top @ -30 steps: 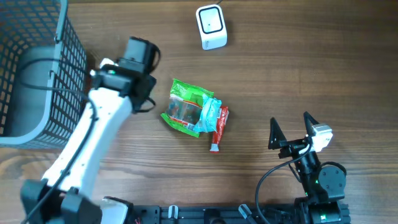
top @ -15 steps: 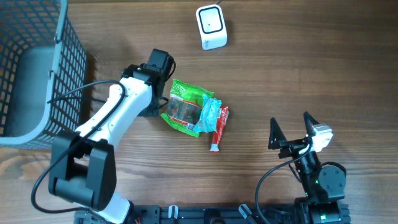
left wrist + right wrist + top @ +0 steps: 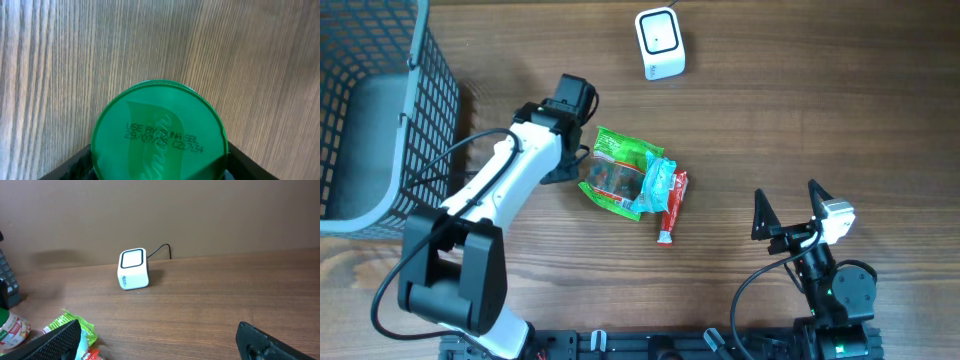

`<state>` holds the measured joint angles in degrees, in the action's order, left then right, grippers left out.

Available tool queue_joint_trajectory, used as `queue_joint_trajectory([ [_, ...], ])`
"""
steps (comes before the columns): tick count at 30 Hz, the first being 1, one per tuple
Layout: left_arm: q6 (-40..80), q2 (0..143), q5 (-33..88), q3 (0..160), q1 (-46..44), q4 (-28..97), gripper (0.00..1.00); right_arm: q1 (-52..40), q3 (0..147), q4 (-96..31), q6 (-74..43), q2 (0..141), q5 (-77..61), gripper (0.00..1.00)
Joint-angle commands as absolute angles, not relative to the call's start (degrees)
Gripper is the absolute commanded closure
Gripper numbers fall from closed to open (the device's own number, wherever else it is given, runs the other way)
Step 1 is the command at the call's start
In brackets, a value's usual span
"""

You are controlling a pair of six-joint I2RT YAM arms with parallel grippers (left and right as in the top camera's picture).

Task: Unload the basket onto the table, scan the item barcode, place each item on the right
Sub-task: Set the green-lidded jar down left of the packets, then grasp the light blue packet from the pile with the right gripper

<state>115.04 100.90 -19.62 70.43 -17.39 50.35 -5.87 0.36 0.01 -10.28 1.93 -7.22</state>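
Your left gripper (image 3: 158,162) straddles the green-lidded can (image 3: 159,132), well apart from the scanner (image 3: 660,43); clamped or loose, I cannot tell; probably placed for carrying across; right gripper (image 3: 786,197) gapes wide, empty.

My left arm (image 3: 490,190) reaches out from its base at the near edge of the desk, slanting forward and to the right, with the white link ending at a bent wrist. The left claw (image 3: 568,158) points down at the desk. On its wrist camera only the dark fingers (image 3: 70,167) show in the bottom corners, flanking a green lid (image 3: 157,132). I cannot tell whether they press on it. My right arm (image 3: 835,285) sits folded close to its base. The right claw (image 3: 785,195) is raised, its two black fingers (image 3: 758,215) spread wide apart and holding nothing.
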Motion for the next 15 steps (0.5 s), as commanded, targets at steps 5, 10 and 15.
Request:
queue_joint_trajectory([
  [5,115.7,102.0,-19.3,70.3,-15.5,49.9,0.00,-6.0,0.3,0.3,-10.7,1.7,-6.4,0.01],
  [10,114.6,101.4,-18.9,71.7,-15.0,49.9,0.00,-6.0,0.3,0.3,-10.7,1.7,-6.4,0.00],
  [15,102.7,98.3,-18.9,77.9,-13.2,51.2,0.00,-6.0,0.3,0.3,-10.7,1.7,-6.4,0.00],
])
